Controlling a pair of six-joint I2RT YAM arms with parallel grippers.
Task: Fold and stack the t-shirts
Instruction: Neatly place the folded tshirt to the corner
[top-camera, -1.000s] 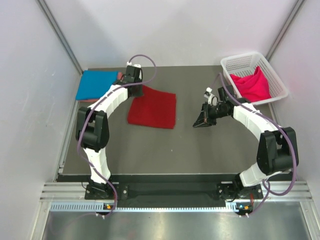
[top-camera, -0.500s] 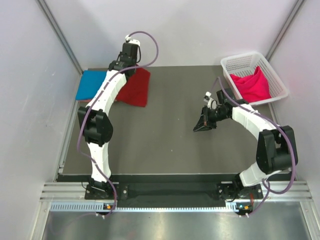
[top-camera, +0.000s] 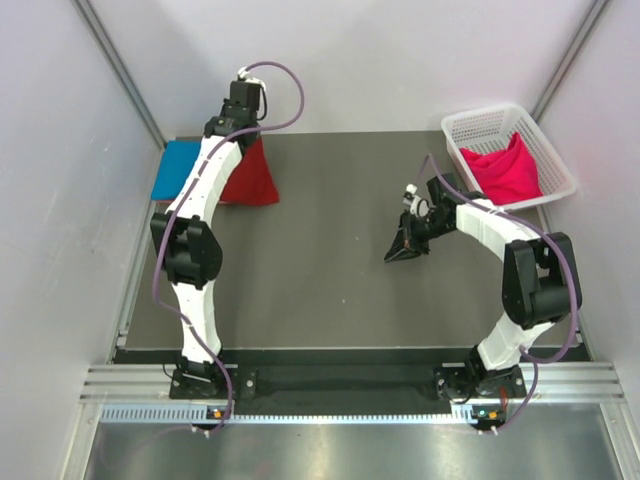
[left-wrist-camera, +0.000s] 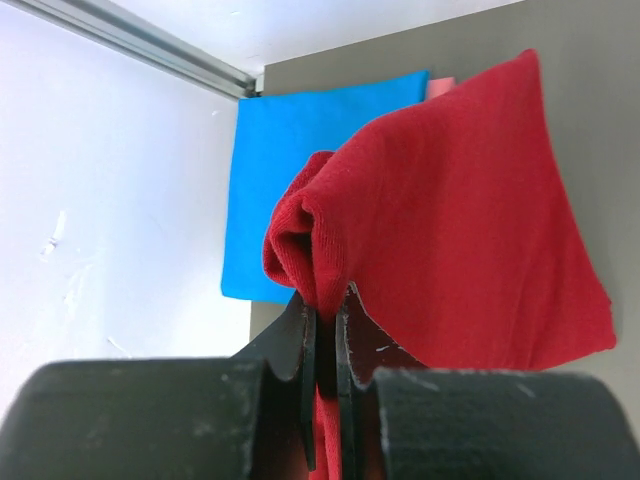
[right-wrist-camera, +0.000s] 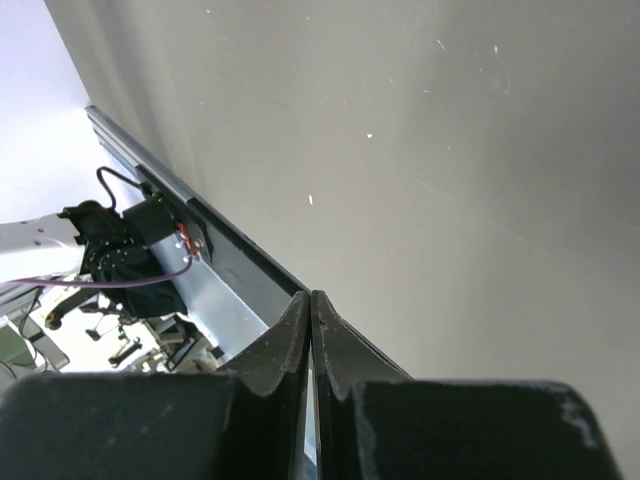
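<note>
Over at the far-left corner of the worktop (top-camera: 340, 290), the left jaws are clamping a bunched edge of the red shirt (left-wrist-camera: 460, 220), which is hanging down and fanning out below them. The blue shirt (top-camera: 175, 170) is lying flat just to the left, by the wall. From the wrist view the red one is overlapping its edge, and a sliver of salmon pink (left-wrist-camera: 441, 86) is peeking out beside it. I'm guessing the drop is needing a nudge leftward, with nothing sitting in between. The right jaws are pressing together on nothing, hovering mid-worktop, well apart. The hot pink shirt (top-camera: 505, 170) is sitting in the basket (top-camera: 470, 128).
</note>
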